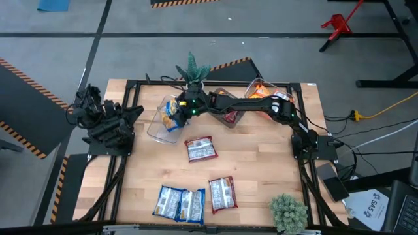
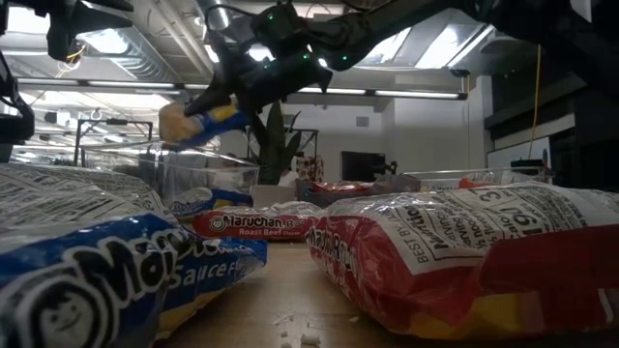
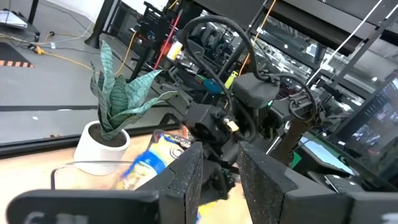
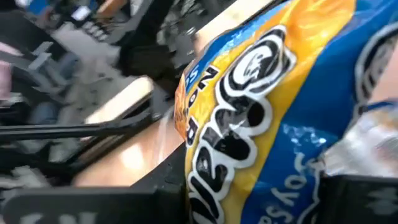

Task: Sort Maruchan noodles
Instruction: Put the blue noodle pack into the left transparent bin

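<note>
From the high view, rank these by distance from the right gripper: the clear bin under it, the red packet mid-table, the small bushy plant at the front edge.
1. Clear bin: just below the right gripper, left of centre.
2. Red packet: table centre.
3. Small bushy plant: front right corner, farthest.

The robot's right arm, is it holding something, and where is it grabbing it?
Yes. The right gripper holds a blue-yellow noodle packet above the clear bin. Its jaws pinch it near one end. The left gripper holds nothing.
</note>
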